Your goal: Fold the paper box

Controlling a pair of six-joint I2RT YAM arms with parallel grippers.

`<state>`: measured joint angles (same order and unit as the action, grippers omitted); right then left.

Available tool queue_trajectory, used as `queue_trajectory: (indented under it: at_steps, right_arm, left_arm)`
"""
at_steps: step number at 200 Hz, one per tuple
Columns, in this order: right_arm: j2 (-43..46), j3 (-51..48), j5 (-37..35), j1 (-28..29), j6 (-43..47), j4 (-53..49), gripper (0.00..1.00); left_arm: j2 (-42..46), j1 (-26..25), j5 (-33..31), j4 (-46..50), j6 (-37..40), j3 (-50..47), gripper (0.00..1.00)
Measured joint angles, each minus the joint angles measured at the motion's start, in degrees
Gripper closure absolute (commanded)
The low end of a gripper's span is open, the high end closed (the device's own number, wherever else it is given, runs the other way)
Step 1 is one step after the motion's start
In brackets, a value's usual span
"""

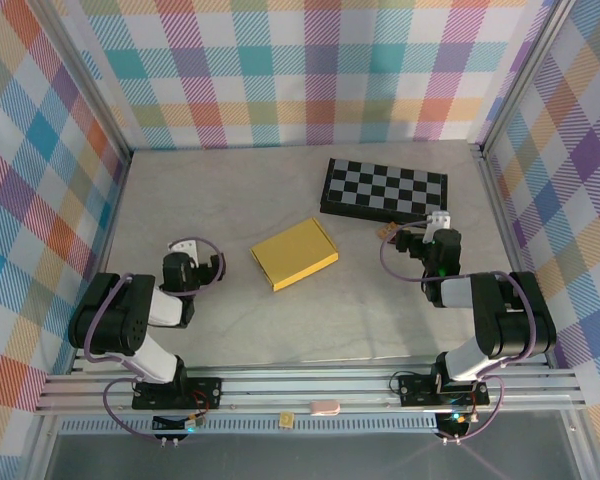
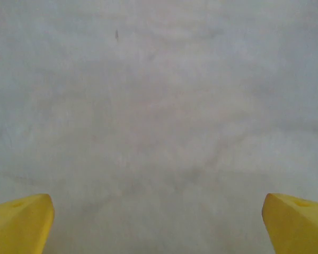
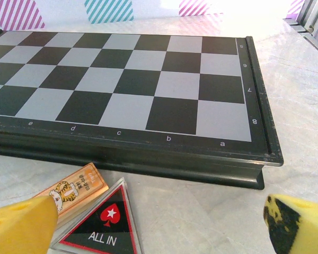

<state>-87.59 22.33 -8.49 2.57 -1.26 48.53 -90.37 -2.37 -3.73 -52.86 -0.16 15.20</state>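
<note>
The paper box (image 1: 295, 253) is a mustard-yellow shallow rectangle lying flat in the middle of the table, turned slightly askew. My left gripper (image 1: 187, 250) is in motion on its left side, well apart from it; in the left wrist view its yellow fingertips (image 2: 21, 222) stand wide apart over bare table, so the left gripper (image 2: 159, 225) is open and empty. My right gripper (image 1: 435, 225) sits to the box's right, near the chessboard's front corner. Its fingertips (image 3: 21, 227) are spread wide, and the right gripper (image 3: 159, 227) holds nothing.
A black-and-white checkered board (image 1: 383, 189) lies at the back right, seen close up as the board (image 3: 127, 84). A small orange card (image 3: 74, 188) and a triangular "ALL IN" token (image 3: 103, 225) lie just before it. Patterned walls enclose the table.
</note>
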Motion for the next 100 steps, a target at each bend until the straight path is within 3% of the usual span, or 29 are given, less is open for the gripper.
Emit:
queue_trajectory:
  at_steps: [34, 100]
  right_arm:
    - [0.0, 0.0, 0.0, 0.0, 0.0, 0.0, 0.01]
    - [0.0, 0.0, 0.0, 0.0, 0.0, -0.2, 0.01]
  left_arm:
    - [-0.1, -0.2, 0.0, 3.0, 0.0, 8.8, 0.0]
    - [-0.2, -0.2, 0.0, 4.9, 0.0, 9.3, 0.0]
